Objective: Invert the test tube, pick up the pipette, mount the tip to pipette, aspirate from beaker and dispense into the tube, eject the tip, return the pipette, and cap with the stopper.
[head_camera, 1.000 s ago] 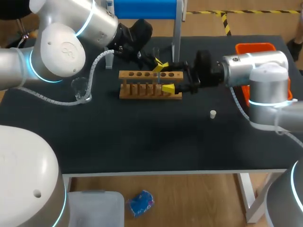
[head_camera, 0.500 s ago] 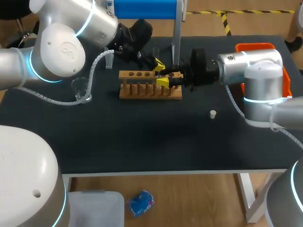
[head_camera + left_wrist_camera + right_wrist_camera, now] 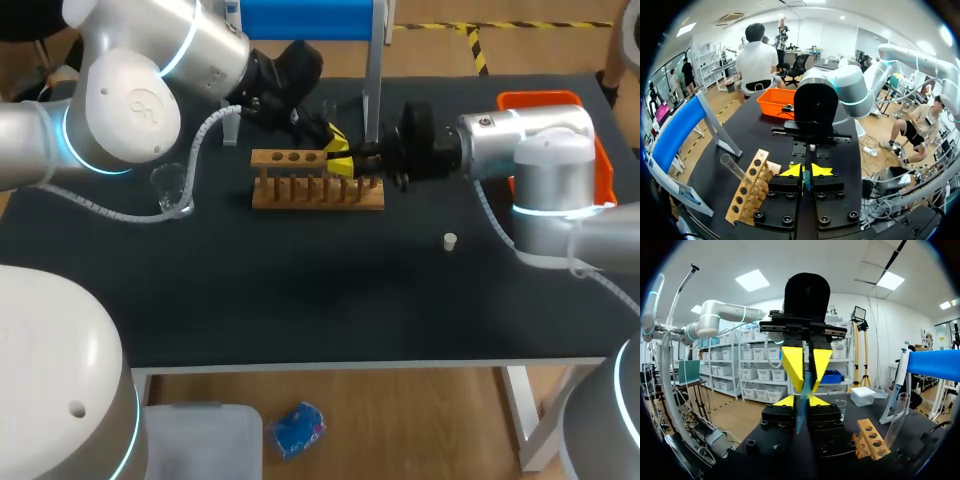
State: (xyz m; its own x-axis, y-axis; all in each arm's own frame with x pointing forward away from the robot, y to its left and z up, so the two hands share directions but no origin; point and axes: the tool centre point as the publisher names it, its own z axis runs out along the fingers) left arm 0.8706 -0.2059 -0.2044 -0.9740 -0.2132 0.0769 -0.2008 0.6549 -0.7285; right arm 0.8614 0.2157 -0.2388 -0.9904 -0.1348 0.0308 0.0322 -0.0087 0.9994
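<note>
Over the right end of the wooden rack [image 3: 300, 190], toward the back of the black table [image 3: 300, 290], the two grippers meet tip to tip. The left gripper [image 3: 336, 134] comes in from the far left, and the right gripper [image 3: 345, 167] from the right, its arm lying level above the tabletop. Only the left one has hold of the test tube [image 3: 801, 409] — a thin, clear, bluish tube held in the air between them. In the right wrist view it runs between that gripper's own yellow tips, which stand only narrowly apart and are still closing on it from both sides. It then runs on between the other gripper's tips, which are closed against it. The left wrist view shows its own tips drawn almost together, with a sliver of the tube caught between them. A second glass tube [image 3: 733, 168] leans out of a hole in the rack. The beaker [image 3: 170, 188] stands well to the left of the rack, beside the left arm's cable. The small white stopper [image 3: 450, 240] lies alone on the table, right of the rack and nearer the front edge. A blue panel on a metal frame stands behind the rack, and an orange bin [image 3: 540, 100] sits at the far right corner — partly hidden by the right arm.
</note>
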